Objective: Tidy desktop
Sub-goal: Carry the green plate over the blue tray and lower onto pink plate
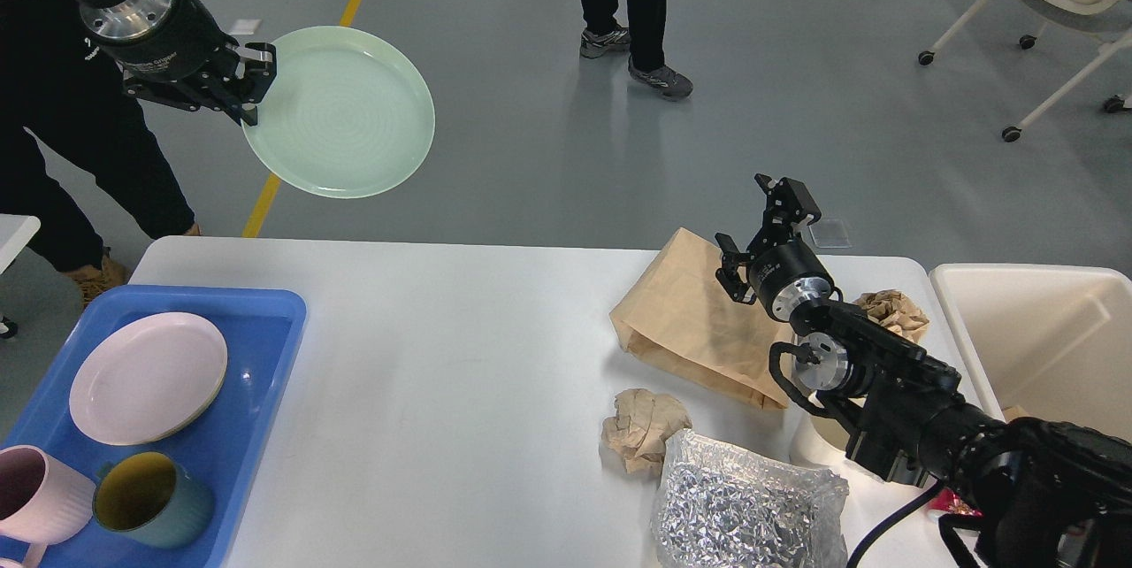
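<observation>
A: The left gripper (250, 83) grips the green plate (340, 111) by its rim, high above the surface (442, 356). Lower it level onto the pink plate (148, 377) in the blue tray (265, 320) below, beside two mugs (106, 497).

B: And the right gripper (752, 218)?

A: Spread open, empty, over the paper bag (681, 320); the cream bin (1044, 329) to its right looks nearly empty.

My white tabletop (460, 373) carries a blue tray (256, 426) at its left end. Toward the right lie a flat brown paper bag (681, 329), a crumpled paper wad (644, 426) and, touching it, a silvery foil bag (743, 506) at the near edge.
</observation>
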Available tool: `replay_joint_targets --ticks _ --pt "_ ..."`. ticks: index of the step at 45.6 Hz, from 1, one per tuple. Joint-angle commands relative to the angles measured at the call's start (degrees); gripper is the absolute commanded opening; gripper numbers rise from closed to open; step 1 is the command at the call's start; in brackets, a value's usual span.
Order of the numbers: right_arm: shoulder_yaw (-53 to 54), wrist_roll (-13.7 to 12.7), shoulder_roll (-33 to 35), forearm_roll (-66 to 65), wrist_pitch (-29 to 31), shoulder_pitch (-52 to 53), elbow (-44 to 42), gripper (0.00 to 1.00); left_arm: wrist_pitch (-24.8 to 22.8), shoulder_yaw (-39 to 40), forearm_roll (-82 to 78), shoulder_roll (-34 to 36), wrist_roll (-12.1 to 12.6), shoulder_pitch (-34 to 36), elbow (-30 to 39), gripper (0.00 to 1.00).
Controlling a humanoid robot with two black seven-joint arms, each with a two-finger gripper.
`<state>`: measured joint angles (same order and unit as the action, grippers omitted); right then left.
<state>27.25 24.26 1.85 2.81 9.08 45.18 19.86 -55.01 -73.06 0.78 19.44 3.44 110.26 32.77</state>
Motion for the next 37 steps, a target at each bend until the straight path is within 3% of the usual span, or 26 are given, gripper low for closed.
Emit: replay_joint_targets --ticks 1,15,21,37 --pt "0.00 0.00 0.00 0.00 -0.02 0.00 0.00 1.00 0.01 -0.24 0.01 2.09 -0.01 -1.36 -0.42 0.00" --pt "0.00 0.00 0.00 0.00 -0.02 0.00 0.00 1.00 0.01 0.11 0.10 9.04 -0.01 -16.73 -5.43 0.00" --pt "0.00 0.00 0.00 0.00 -0.02 0.00 0.00 1.00 0.01 4.05 0.10 13.07 0.25 -23.94 -9.65 0.00" --pt "0.00 0.00 0.00 0.00 -0.02 0.00 0.00 1.00 0.01 13.29 -0.08 13.78 0.60 -43.02 -28.01 0.00"
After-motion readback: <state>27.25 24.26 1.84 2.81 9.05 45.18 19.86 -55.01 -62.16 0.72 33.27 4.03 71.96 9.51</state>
